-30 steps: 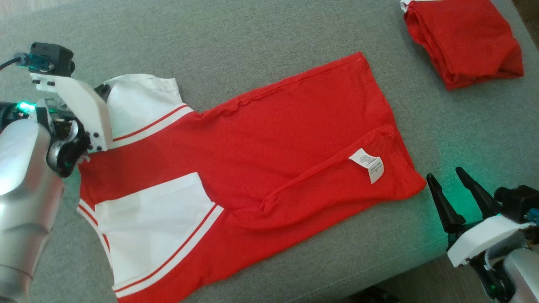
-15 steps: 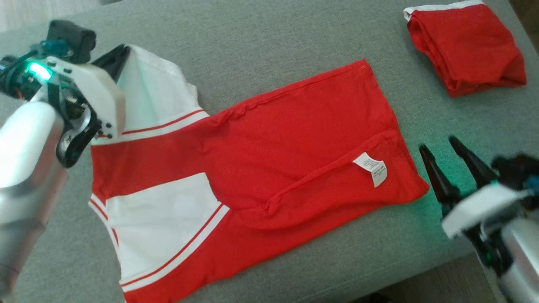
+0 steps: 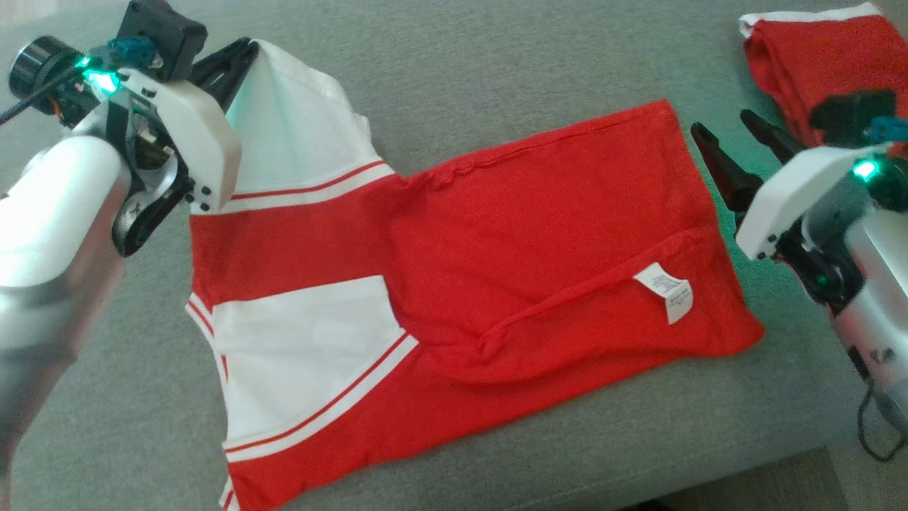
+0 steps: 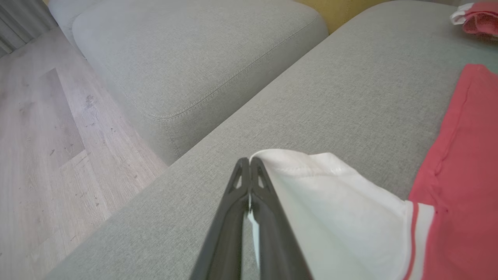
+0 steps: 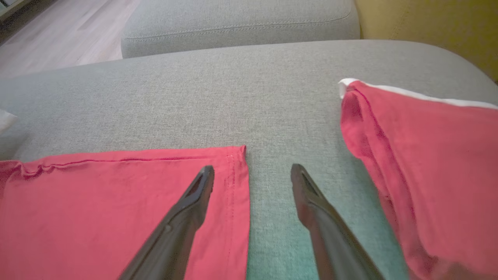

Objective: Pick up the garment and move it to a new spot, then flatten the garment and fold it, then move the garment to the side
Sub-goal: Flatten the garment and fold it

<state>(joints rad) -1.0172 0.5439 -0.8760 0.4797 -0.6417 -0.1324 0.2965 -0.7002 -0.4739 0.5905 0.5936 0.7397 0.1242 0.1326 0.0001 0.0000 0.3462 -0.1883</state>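
A red garment [image 3: 511, 241] with white sleeves and red stripes lies spread on the grey couch cushion [image 3: 454, 71]. My left gripper [image 3: 245, 51] is shut on the tip of the garment's far white sleeve [image 3: 298, 135] and holds it lifted off the cushion; the left wrist view shows the sleeve [image 4: 330, 206] pinched between the closed fingers [image 4: 249, 165]. My right gripper [image 3: 723, 128] hangs open just above the garment's far right corner [image 5: 233, 155], one finger over the red cloth, the other over bare cushion [image 5: 272, 175].
A second red garment [image 3: 809, 50], folded into a bundle, lies at the cushion's far right, close to my right gripper [image 5: 428, 155]. Another grey cushion [image 4: 186, 58] and wooden floor [image 4: 39, 136] lie beyond the left side. The cushion's front edge runs along the bottom.
My left gripper has risen and moved right, pulling the white sleeve up into a peak. The right gripper has moved up from the near right hem corner to the far right corner. The camera has shifted.
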